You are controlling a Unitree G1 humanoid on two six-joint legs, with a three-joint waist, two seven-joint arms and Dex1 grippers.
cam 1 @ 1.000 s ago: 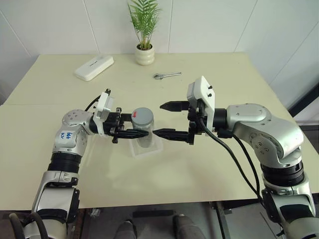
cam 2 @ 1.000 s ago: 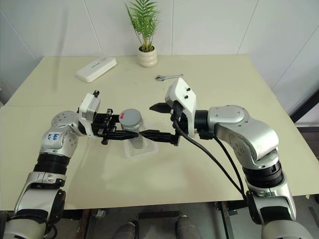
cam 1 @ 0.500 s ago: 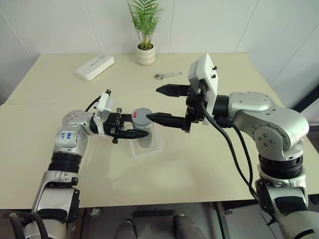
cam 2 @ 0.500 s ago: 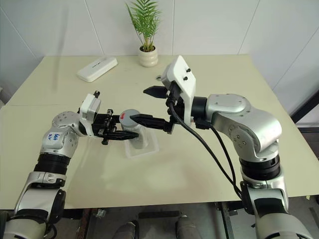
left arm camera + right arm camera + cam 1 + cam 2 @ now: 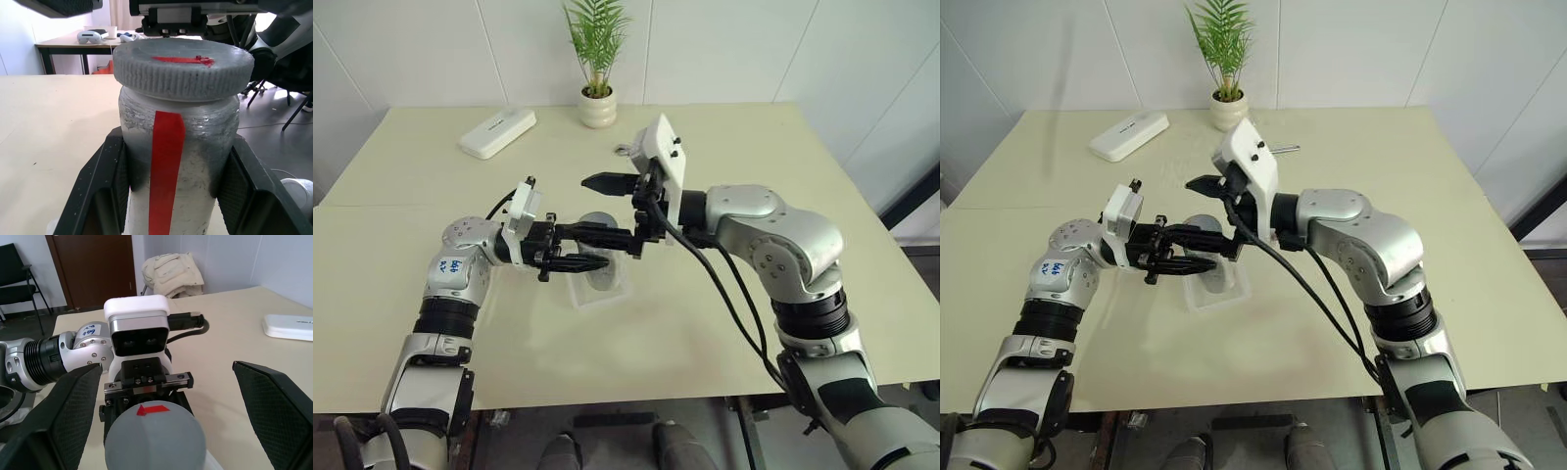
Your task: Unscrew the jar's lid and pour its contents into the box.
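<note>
Jar: the small silvery metal jar [image 5: 176, 161] with a red stripe down its side stands upright, its lower part inside the shallow clear plastic box [image 5: 607, 292], near the middle of the table.
Lid: the round grey lid [image 5: 183, 68] with a red mark on top sits on the jar and closes it; its edge is ribbed.
Contents: I cannot tell, the jar is closed and not see-through.
Left gripper: the left gripper [image 5: 576, 257] points level toward the robot's right, and its two black fingers [image 5: 105, 188] are pressed on both sides of the jar body, just under the lid.
Right gripper: the right gripper [image 5: 597, 208] points level toward the robot's left, above the jar; its fingers [image 5: 279, 411] stand wide apart, one on each side of the lid, and they do not touch it.
Box: it lies flat on the pale yellow table [image 5: 724, 323], under the jar.
Other things: a white oblong device [image 5: 497, 132], a white pot with a green plant [image 5: 597, 103] and a small metal wrench [image 5: 1285, 149] lie at the far side of the table, well apart from the jar.
</note>
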